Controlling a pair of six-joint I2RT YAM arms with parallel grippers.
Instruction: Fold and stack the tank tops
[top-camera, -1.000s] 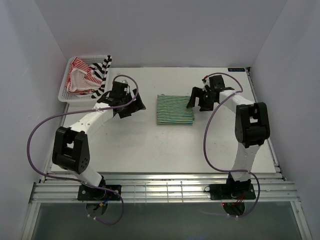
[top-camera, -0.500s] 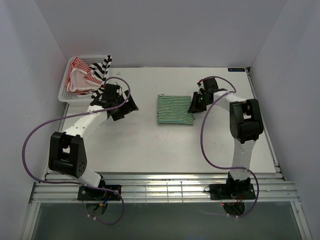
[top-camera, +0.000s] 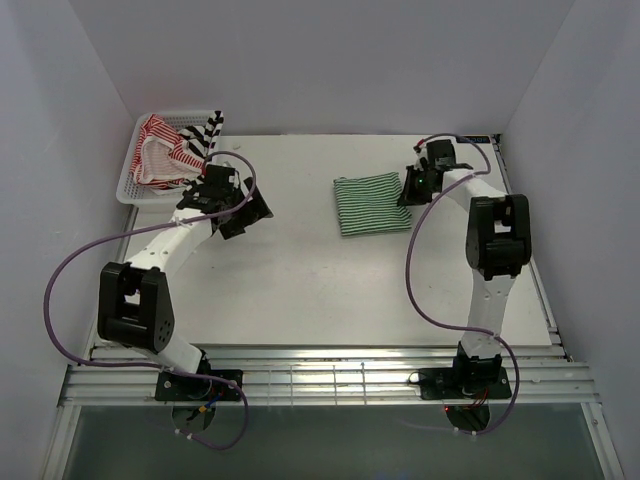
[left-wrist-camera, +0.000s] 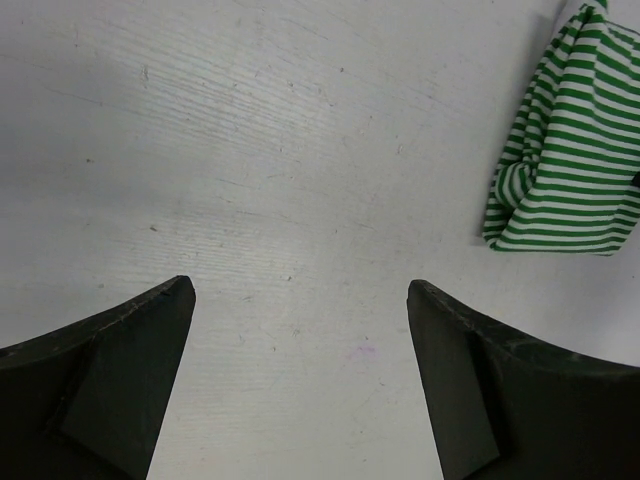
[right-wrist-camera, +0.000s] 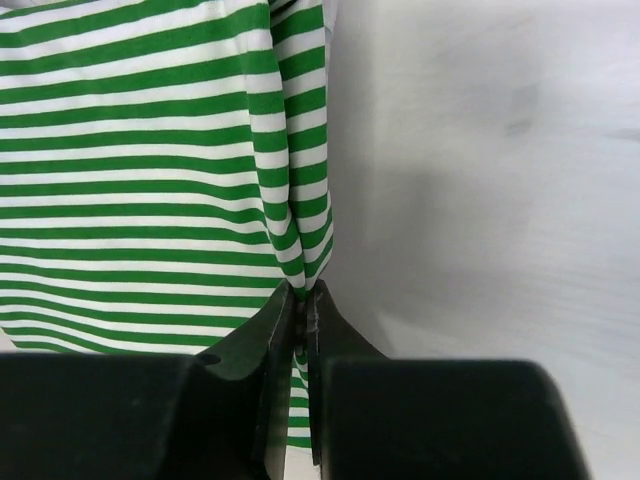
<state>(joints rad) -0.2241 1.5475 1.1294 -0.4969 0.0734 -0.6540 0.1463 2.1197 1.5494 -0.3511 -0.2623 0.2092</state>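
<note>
Now the right gripper (right-wrist-camera: 303, 300) pinches the edge of the folded green-and-white tank top (top-camera: 372, 203) — dragged rightward, likely making room — while the left gripper (left-wrist-camera: 300, 290), spread wide, nears the basket (top-camera: 125, 190).

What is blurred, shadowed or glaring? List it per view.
Top external: evenly lit, sharp throughout. Left wrist: table scratches crisp, left gripper dark, featureless. Right wrist: right gripper nearly black, soft shadow beside the green-and-white tank top.
</note>
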